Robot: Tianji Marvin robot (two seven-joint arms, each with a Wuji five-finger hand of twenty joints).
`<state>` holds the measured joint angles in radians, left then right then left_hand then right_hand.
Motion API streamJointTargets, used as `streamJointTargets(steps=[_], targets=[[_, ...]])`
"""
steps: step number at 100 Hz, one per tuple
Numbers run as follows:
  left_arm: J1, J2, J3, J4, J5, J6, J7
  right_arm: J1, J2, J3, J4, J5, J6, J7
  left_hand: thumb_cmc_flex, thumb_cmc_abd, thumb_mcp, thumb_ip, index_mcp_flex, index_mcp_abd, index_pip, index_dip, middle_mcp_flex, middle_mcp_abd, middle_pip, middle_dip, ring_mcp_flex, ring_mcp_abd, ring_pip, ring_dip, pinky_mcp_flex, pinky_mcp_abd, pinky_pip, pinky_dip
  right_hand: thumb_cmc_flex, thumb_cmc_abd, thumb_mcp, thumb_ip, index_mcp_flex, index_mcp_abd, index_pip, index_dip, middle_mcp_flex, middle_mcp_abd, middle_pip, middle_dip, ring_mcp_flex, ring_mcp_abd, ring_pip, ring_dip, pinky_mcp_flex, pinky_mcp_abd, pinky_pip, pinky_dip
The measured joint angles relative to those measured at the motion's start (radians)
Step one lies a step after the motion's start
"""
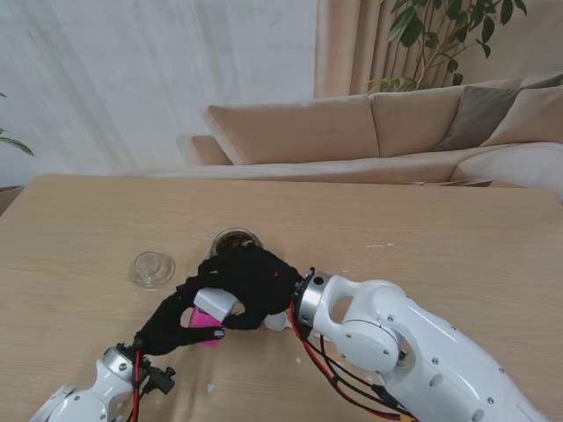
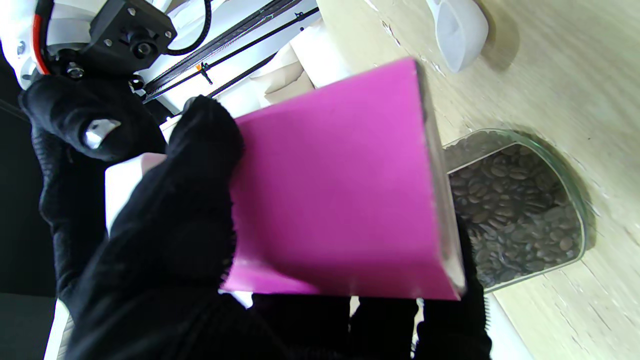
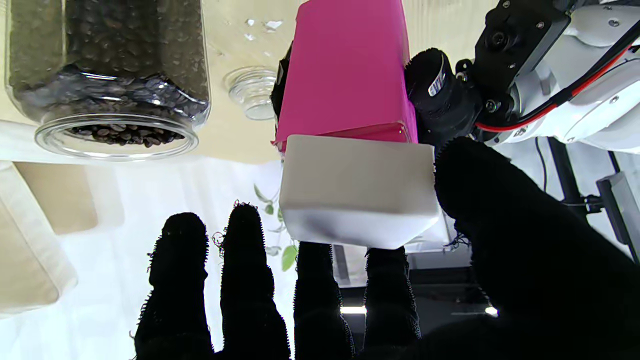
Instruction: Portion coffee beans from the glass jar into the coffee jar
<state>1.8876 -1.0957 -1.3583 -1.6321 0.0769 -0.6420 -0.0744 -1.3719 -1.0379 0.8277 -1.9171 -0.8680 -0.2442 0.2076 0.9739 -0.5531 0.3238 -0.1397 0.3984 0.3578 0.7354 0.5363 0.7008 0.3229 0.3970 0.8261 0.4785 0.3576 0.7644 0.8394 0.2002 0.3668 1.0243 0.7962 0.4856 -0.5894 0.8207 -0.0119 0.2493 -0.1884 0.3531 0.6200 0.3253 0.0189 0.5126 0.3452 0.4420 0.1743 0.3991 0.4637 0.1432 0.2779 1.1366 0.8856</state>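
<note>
While the pale wooden table (image 1: 457, 237) stretches wide and bare toward its far edge and both sides, everything in use is bunched near the robot's edge, slightly left of centre. Biggest of the containers is the clear glass jar of dark coffee beans (image 1: 235, 240), standing upright with its mouth open and nearly full; the right wrist view shows the beans heaped against the glass (image 3: 107, 75). Just nearer to me, held above the table, is the magenta square coffee jar with a white lid (image 1: 211, 318), its lid (image 3: 356, 192) seated on top, so what it contains cannot be seen. The black-gloved left hand (image 1: 167, 327) is wrapped around the magenta body from the left, fingers (image 2: 190, 210) pressed to its side. The black-gloved right hand (image 1: 255, 283) covers the lid from above and the right, thumb against one lid edge and two fingers behind it, while the other two fingers stand free; it fills the gap between the two jars. To the left of the glass jar, apart from it, a small round clear glass lid (image 1: 153, 269) lies flat. A white plastic scoop (image 2: 459, 31) lies on the table just right of the magenta jar, mostly hidden under the right wrist.
</note>
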Motion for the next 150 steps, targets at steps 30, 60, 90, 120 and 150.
streamJointTargets(steps=[30, 60, 90, 120, 150], targets=[[0.001, 0.0, -0.002, 0.0, -0.013, -0.002, -0.008, 0.042, -0.005, -0.046, 0.04, 0.026, 0.005, -0.012, 0.0, 0.0, 0.0, 0.0, 0.0, 0.0, 0.0, 0.0, 0.0, 0.0, 0.0, 0.0, 0.0, 0.0, 0.0, 0.0, 0.0, 0.0, 0.0, 0.0, 0.024, -0.052, 0.028, -0.015, 0.043, -0.029, 0.201, 0.202, 0.022, 0.002, 0.161, 0.131, 0.06, 0.0, 0.106, 0.042, 0.081, 0.0, 0.056, 0.025], [0.002, 0.001, -0.005, 0.0, -0.018, -0.006, -0.009, 0.061, -0.019, -0.065, 0.075, 0.071, -0.004, -0.065, 0.0, 0.0, 0.0, 0.0, 0.0, 0.001, 0.0, 0.0, 0.0, 0.004, 0.0, 0.012, 0.0, 0.0, -0.009, 0.0, 0.0, 0.0, 0.0, 0.0, 0.06, -0.166, 0.065, -0.049, 0.188, 0.034, 0.314, 0.228, 0.155, 0.011, 0.194, 0.172, 0.237, -0.027, 0.295, 0.111, 0.246, -0.013, 0.186, 0.038], [0.003, 0.001, -0.005, 0.0, -0.018, -0.008, -0.013, 0.065, -0.028, -0.057, 0.094, 0.086, -0.04, -0.087, -0.038, 0.001, 0.097, 0.0, -0.016, 0.0, -0.089, -0.039, -0.082, -0.026, 0.084, -0.259, -0.037, -0.025, -0.199, -0.133, -0.029, 0.0, -0.095, -0.031, 0.111, -0.246, 0.066, -0.158, 0.246, 0.057, 0.405, 0.073, 0.244, 0.029, 0.168, 0.172, 0.333, -0.039, 0.341, 0.119, 0.341, -0.025, 0.218, 0.012], [0.005, 0.003, -0.005, -0.007, -0.031, -0.006, -0.033, 0.047, -0.026, -0.03, 0.065, 0.073, -0.038, -0.074, -0.105, 0.04, 0.199, 0.0, -0.115, -0.081, -0.211, -0.127, -0.307, -0.097, 0.022, -0.378, -0.204, -0.088, -0.396, -0.25, -0.121, -0.005, -0.297, -0.126, 0.123, -0.268, 0.064, -0.158, 0.261, 0.057, 0.416, 0.046, 0.268, 0.029, 0.146, 0.172, 0.353, -0.035, 0.341, 0.119, 0.365, -0.026, 0.229, 0.01], [0.007, 0.009, -0.008, -0.008, -0.043, 0.001, -0.057, 0.023, -0.019, 0.0, 0.034, 0.061, -0.033, -0.043, -0.233, 0.056, 0.292, 0.021, -0.201, -0.144, -0.359, -0.248, -0.485, -0.144, -0.095, -0.446, -0.365, -0.139, -0.543, -0.301, -0.193, -0.041, -0.589, -0.164, 0.123, -0.277, 0.063, -0.169, 0.275, 0.061, 0.417, 0.033, 0.289, 0.032, 0.142, 0.172, 0.364, -0.027, 0.342, 0.121, 0.376, -0.027, 0.231, 0.002]])
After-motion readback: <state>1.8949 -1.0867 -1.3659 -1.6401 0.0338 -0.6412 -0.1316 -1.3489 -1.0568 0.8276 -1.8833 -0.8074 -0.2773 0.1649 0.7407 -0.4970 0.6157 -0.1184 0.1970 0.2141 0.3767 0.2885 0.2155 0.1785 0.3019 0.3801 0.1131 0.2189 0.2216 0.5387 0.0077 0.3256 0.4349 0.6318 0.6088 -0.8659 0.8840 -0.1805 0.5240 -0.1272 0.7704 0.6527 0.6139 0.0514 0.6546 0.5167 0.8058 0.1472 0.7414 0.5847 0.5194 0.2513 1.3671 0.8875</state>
